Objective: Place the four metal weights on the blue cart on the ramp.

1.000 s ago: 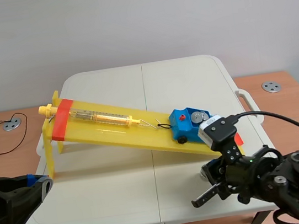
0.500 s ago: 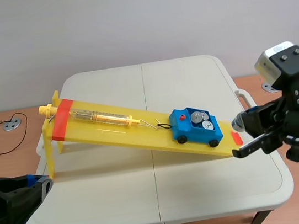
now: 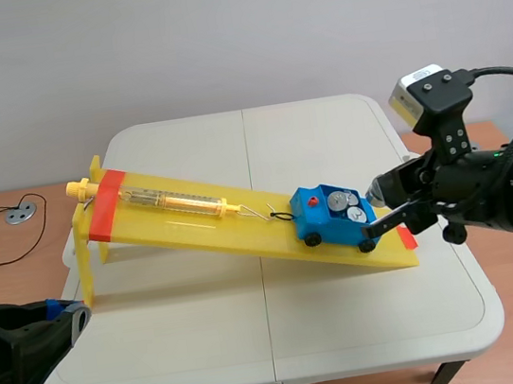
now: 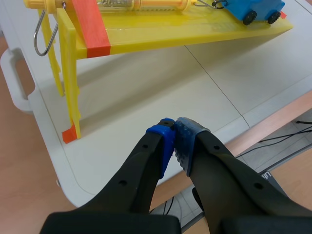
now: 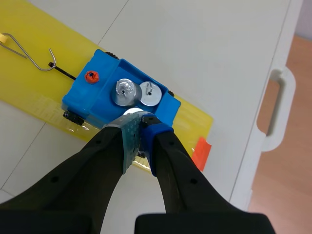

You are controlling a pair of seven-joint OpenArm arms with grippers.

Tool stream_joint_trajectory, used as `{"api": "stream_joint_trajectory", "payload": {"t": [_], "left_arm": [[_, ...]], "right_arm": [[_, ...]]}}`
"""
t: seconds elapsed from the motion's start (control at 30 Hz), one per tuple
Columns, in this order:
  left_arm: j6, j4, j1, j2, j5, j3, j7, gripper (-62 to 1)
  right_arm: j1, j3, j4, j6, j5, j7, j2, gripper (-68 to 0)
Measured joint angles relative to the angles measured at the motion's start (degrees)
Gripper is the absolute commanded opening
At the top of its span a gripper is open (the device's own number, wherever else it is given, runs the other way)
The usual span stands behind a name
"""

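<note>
The blue cart point(image 3: 323, 225) rests low on the yellow ramp point(image 3: 194, 225), with two round metal weights point(image 3: 339, 202) in its tray. In the right wrist view the cart point(image 5: 92, 95) carries the two weights point(image 5: 125, 91) side by side. My right gripper point(image 5: 138, 119) hovers just over the cart's near edge, shut on a third shiny metal weight. In the scene view this gripper point(image 3: 380, 203) hangs at the cart's right end. My left gripper point(image 4: 173, 129) is shut on nothing, over the table's near left edge, well short of the ramp point(image 4: 146, 36).
A yellow spring scale point(image 3: 177, 201) lies along the ramp, hooked by wire to the cart. Red tape marks the ramp's raised end point(image 3: 105, 204) and its low corner point(image 5: 201, 151). A table handle point(image 5: 273, 112) lies off to the right.
My right arm has risen from the table's front right, swung out to the right, then come in over the cart's right end. The left arm has stayed still.
</note>
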Motion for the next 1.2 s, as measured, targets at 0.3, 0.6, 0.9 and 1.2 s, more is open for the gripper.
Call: {"api": "stream_joint_trajectory", "payload": {"t": [0.3, 0.6, 0.9, 1.2], "left_arm": [[0.0, 0.0, 0.0, -0.02, 0.0, 0.0, 0.68, -58.0], [0.0, 0.0, 0.0, -0.02, 0.0, 0.0, 0.85, -58.0], [0.0, 0.0, -0.79, -0.02, 0.0, 0.0, 0.83, -58.0], [0.0, 0.0, -0.79, -0.02, 0.0, 0.0, 0.83, -58.0]], "right_arm": [[3.61, -3.41, -5.84, 0.0, -1.29, -0.07, -3.13, -66.9], [5.88, -3.41, -8.83, -0.02, -3.02, 1.05, -4.72, -66.9], [6.34, -3.41, -8.94, 0.0, -3.91, 1.05, -4.72, -66.8], [6.34, -3.41, -8.94, 0.0, -4.28, 1.25, -4.72, -50.0]]}}
